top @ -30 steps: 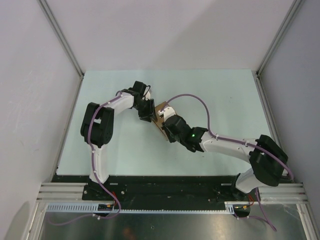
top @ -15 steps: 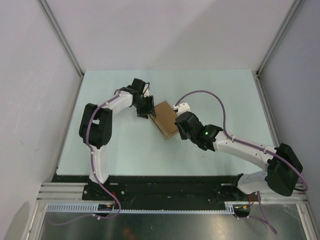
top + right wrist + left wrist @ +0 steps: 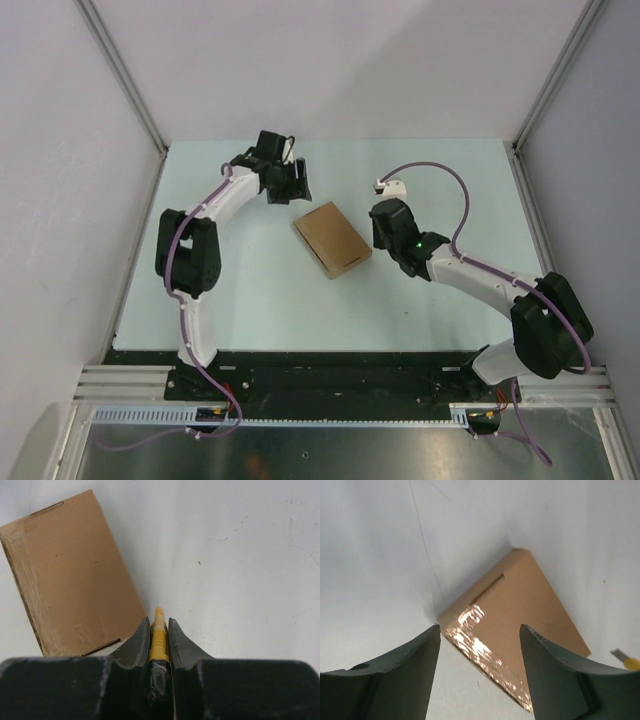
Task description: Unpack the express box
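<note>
Box (image 3: 332,240) lies flat between right gripper (image 3: 159,622) (clamping a yellow knife (image 3: 159,636), seemingly nearer) and left gripper (image 3: 480,630), gaping wide and empty

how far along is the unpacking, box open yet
Done: nothing visible; the express box lies flat, lid shut, tape along one edge. In hand: right gripper shut on a yellow utility knife beside the box, left gripper open, clear of it. Left: opening the lid, emptying it.
</note>
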Available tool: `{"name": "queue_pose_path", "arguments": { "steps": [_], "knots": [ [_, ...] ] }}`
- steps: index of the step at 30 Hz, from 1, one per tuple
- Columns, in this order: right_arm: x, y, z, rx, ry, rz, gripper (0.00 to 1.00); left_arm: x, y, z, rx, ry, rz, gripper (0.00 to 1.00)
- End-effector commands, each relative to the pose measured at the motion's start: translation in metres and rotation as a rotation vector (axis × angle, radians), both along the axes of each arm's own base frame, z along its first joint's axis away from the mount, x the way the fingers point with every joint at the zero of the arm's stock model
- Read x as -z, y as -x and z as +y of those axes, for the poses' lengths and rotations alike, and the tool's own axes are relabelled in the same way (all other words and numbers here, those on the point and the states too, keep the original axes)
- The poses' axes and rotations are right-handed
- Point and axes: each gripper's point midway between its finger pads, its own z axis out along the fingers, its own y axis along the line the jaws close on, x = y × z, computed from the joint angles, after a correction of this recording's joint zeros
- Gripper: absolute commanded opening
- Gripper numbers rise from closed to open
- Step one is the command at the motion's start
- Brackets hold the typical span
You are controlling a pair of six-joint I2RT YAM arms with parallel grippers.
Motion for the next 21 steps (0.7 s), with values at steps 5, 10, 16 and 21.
{"name": "queue_pose_path", "arguments": {
  "steps": [5,10,16,21],
  "knots": [
    [-0.008,0.004,0.006,-0.003,-0.045,0.006,0.0,0.031,-0.049,0.027,-0.098,-0.073,-0.012,0.53],
    [-0.026,0.015,0.008,-0.033,-0.079,-0.009,0.0,0.054,-0.04,0.027,-0.06,-0.084,0.038,0.42],
    [-0.034,0.046,0.036,-0.253,-0.154,0.05,0.0,0.074,0.003,0.014,0.03,-0.016,0.147,0.33],
    [-0.015,0.086,0.069,-0.461,-0.128,0.146,0.0,0.065,0.027,0.009,0.087,-0.017,0.145,0.32]
  ]
}}
